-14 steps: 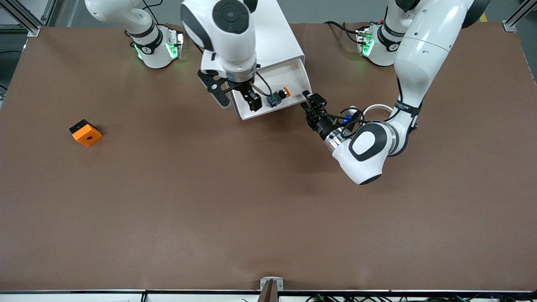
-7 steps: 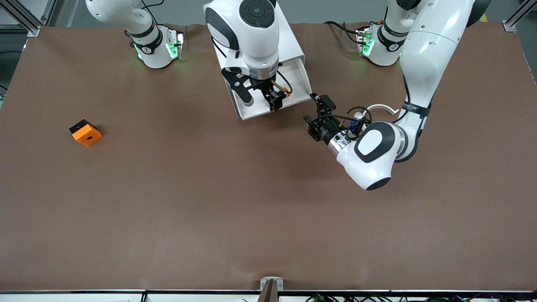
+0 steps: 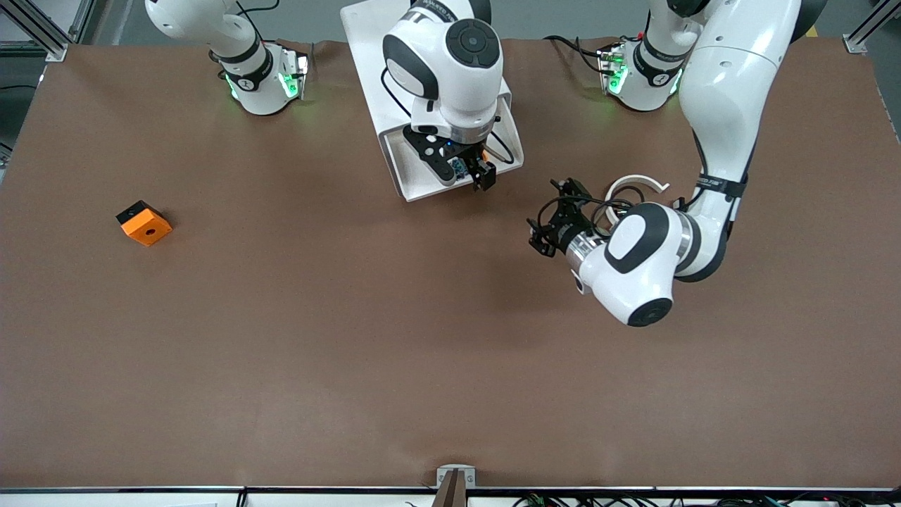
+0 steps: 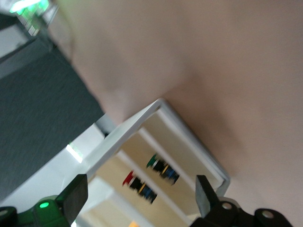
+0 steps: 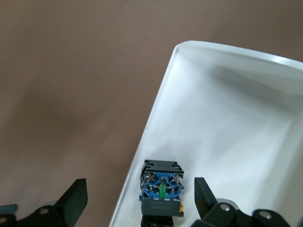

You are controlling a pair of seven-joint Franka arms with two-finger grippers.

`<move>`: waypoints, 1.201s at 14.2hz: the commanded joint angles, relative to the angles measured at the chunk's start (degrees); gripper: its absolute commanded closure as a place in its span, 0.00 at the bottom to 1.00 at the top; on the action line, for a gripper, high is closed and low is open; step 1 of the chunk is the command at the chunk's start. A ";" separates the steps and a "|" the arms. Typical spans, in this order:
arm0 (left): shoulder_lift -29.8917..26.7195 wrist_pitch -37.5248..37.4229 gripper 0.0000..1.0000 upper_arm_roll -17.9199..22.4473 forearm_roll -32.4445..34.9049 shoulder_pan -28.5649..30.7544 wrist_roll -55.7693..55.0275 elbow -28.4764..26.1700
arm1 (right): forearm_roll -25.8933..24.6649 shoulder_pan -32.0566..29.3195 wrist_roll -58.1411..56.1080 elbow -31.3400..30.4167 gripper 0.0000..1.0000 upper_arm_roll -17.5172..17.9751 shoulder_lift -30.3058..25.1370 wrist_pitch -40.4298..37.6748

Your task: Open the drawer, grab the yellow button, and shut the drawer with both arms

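Right claw [image 3: 470,171] over open drawer [image 3: 422,184], fingers spread wide around button [image 5: 162,188]. Left claw [image 3: 550,225] wide, empty, over surface [image 3: 352,317] beside cabinet [image 3: 366,28].

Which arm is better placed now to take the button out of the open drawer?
Right. The right gripper hangs open over the drawer, the button between its fingers. The left gripper is over bare table beside the cabinet.
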 commanded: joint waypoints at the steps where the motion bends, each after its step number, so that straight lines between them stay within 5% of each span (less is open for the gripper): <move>1: -0.86 1.17 0.00 0.05 3.20 0.89 8.72 0.26 | 0.41 0.43 -2.79 1.80 0.00 -0.64 0.38 -1.04; 6: -0.95 8.08 0.00 0.05 13.83 0.02 21.38 2.98 | 0.41 0.34 -8.07 1.27 0.00 -0.64 0.38 -2.79; 12: -0.95 26.89 0.00 0.57 14.89 1.16 36.14 4.57 | 0.50 0.25 -8.17 1.27 0.00 -0.64 0.38 -4.12; 17: -3.85 31.14 0.00 1.55 20.43 0.63 42.22 4.31 | 0.50 0.52 -7.91 1.27 0.00 -0.64 0.38 -4.03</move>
